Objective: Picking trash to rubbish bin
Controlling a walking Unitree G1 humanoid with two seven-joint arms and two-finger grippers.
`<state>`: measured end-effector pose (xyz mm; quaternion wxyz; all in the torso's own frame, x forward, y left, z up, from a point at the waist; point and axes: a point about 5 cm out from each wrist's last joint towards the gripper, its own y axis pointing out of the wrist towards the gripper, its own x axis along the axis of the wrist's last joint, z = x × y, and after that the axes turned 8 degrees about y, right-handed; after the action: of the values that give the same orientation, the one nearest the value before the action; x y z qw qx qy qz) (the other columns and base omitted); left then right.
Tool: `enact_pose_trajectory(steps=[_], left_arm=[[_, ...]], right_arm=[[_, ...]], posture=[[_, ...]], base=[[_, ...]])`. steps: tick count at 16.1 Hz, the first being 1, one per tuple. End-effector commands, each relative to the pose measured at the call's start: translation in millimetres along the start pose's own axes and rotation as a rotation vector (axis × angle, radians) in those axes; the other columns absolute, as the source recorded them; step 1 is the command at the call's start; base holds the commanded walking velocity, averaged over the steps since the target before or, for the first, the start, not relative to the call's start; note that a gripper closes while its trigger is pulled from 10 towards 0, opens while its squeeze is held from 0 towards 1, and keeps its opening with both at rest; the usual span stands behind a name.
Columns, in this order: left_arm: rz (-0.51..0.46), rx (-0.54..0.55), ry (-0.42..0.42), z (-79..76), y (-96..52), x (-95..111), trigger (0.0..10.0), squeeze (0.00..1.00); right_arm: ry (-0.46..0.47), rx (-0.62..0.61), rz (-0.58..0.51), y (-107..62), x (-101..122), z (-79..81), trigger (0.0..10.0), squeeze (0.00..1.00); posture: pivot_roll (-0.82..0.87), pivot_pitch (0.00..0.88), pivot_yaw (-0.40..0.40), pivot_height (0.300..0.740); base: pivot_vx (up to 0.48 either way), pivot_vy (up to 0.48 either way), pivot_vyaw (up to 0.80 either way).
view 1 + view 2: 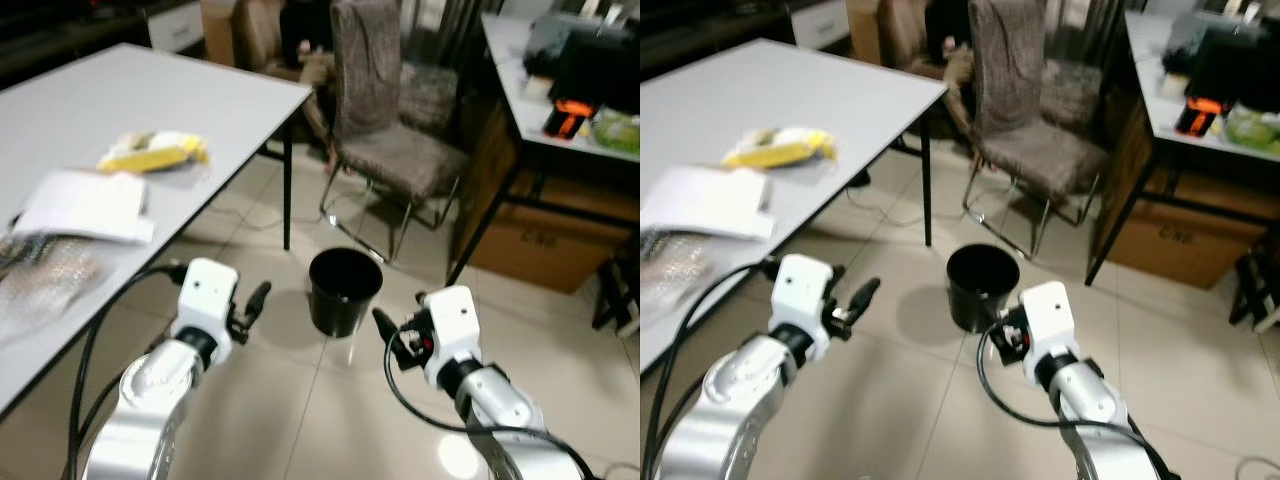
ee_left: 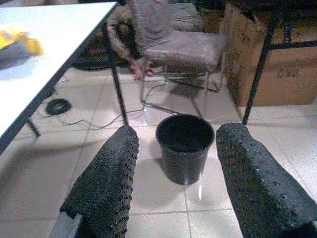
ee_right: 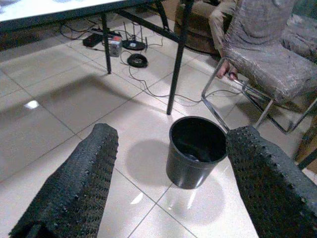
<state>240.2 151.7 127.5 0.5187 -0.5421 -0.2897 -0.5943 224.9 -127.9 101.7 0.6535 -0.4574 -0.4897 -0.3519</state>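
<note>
Standing on glossy tile floor (image 1: 270,400): black bin (image 1: 344,290), white table (image 1: 120,110), chair (image 1: 395,120).

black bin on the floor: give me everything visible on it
The black bin is a small round bucket, plastic by its look, tapering slightly toward the base, with a rolled rim and no lid. It stands upright on the glossy tiled floor, past the white table's corner and before the grey chair. Nothing touches it. The left gripper and right gripper, both open, frame it. Something small seems to lie inside; unclear what.
</note>
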Motion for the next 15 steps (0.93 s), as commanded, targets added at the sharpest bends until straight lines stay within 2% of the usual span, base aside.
enact_pose_trajectory(steps=[1, 7, 9, 11, 12, 13, 15], left_arm=[[0.000, -0.006, -0.005, -2.7, -1.6, 1.0, 10.0, 0.00], [0.019, 0.017, -0.014, 1.0, -6.8, -4.4, 10.0, 0.00], [0.001, 0.097, -0.021, 7.4, -9.2, -6.1, 10.0, 0.00], [-0.020, 0.189, 0.004, 14.5, -10.2, -9.4, 10.0, 0.00], [-0.034, 0.232, 0.026, 18.0, -10.8, -9.3, 10.0, 0.00], [-0.046, 0.246, 0.077, 20.2, -9.8, -7.6, 10.0, 0.00], [-0.050, 0.242, 0.097, 21.6, -8.9, -4.9, 10.0, 0.00]], right_arm=[[-0.003, -0.027, 0.001, -2.6, -0.8, -5.8, 10.0, 0.00], [0.000, -0.058, -0.011, -2.3, -4.4, -12.1, 10.0, 0.00], [-0.005, -0.121, -0.025, -2.7, -7.2, -18.5, 10.0, 0.00], [-0.065, -0.249, -0.054, -1.5, -8.8, -30.3, 10.0, 0.00], [-0.089, -0.229, -0.047, -0.2, -8.4, -30.6, 10.0, 0.00], [-0.070, -0.206, -0.048, 2.3, -5.6, -31.1, 10.0, 0.00], [-0.066, -0.206, -0.066, 4.1, -1.0, -31.2, 10.0, 0.00]], posture=[[-0.04, 0.000, -0.026, 0.740], [-0.04, 0.000, -0.025, 0.740], [-0.04, 0.000, -0.026, 0.740], [-0.03, 0.000, -0.027, 0.740], [-0.03, 0.000, -0.028, 0.740], [-0.03, 0.000, -0.028, 0.740], [-0.03, 0.000, -0.027, 0.740]], base=[[-0.319, 0.000, 0.00], [-0.318, 0.000, 0.00], [-0.283, 0.000, 0.00], [0.000, 0.000, 0.00], [0.000, 0.000, 0.00], [0.000, 0.000, 0.80], [0.000, 0.000, 0.80]])
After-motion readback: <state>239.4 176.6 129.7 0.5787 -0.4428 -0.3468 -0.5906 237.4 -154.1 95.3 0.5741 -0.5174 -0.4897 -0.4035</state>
